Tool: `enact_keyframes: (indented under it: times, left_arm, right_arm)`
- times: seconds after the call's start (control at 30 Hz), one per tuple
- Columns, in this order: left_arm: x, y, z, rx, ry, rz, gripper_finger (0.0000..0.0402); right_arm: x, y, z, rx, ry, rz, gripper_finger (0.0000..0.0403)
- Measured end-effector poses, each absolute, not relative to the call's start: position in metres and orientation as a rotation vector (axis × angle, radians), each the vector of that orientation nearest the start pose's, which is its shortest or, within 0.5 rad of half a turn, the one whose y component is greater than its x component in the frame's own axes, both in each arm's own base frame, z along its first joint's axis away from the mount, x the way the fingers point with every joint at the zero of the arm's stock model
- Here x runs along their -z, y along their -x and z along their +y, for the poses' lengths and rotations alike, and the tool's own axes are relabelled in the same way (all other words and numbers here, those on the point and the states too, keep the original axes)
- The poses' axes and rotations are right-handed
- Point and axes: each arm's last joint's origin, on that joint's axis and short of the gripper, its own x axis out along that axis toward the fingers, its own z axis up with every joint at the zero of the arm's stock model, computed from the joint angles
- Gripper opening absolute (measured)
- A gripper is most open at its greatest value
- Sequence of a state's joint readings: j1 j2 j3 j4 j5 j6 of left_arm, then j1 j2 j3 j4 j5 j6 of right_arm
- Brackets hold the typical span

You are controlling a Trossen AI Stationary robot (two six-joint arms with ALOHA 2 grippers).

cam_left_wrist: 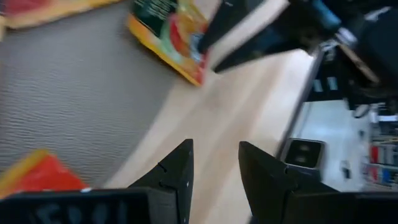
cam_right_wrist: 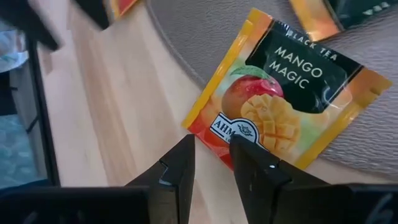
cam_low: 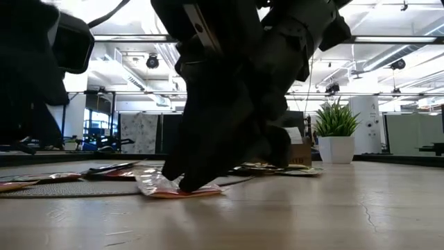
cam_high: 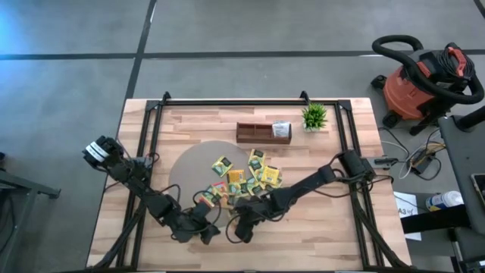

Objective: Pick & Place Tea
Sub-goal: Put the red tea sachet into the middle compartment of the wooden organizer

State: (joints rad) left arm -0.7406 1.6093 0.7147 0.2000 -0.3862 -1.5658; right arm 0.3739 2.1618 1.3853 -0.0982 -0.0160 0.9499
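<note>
Two tools slightly parted, empty: left tool (cam_left_wrist: 214, 171), right tool (cam_right_wrist: 211, 165) beside mango sachet (cam_right_wrist: 283, 93).

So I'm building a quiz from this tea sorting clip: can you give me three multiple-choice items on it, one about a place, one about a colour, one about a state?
1. Where does the potted plant stand?
A. beside the wooden tray, toward the table's far side
B. on the grey mat
C. on the floor

2. What colour is the edge of the Mango Magic sachet?
A. blue
B. yellow-orange
C. white

3. How is the right gripper?
A. shut on the plant
B. holding the tray
C. slightly open just short of the sachet's edge

Answers: 1 A, the high view shows them side by side; 2 B, the right wrist view shows the border; 3 C, a gap shows between its fingers.
</note>
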Motion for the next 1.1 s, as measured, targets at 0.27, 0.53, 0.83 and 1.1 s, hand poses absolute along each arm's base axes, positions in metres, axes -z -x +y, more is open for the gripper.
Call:
enact_keyframes:
  times: [0.27, 0.53, 0.83, 1.1]
  left_arm:
    - [-0.147, -0.235, -0.184, -0.271, 1.089, 0.715, 0.0121]
    - [-0.149, -0.242, -0.176, -0.288, 1.102, 0.687, 0.0121]
    - [-0.154, -0.252, -0.181, -0.209, 1.095, 0.582, 0.0121]
    - [-0.147, -0.277, -0.194, -0.219, 1.085, 0.568, 0.0121]
  right_arm:
    - [-0.127, -0.424, 0.166, 0.015, -0.815, 0.855, 0.0105]
    - [-0.142, -0.430, 0.155, -0.083, -0.743, 0.795, 0.0105]
    - [-0.136, -0.423, 0.117, 0.022, -0.544, 0.955, 0.0106]
    - [-0.138, -0.423, 0.105, -0.028, -0.442, 0.987, 0.0137]
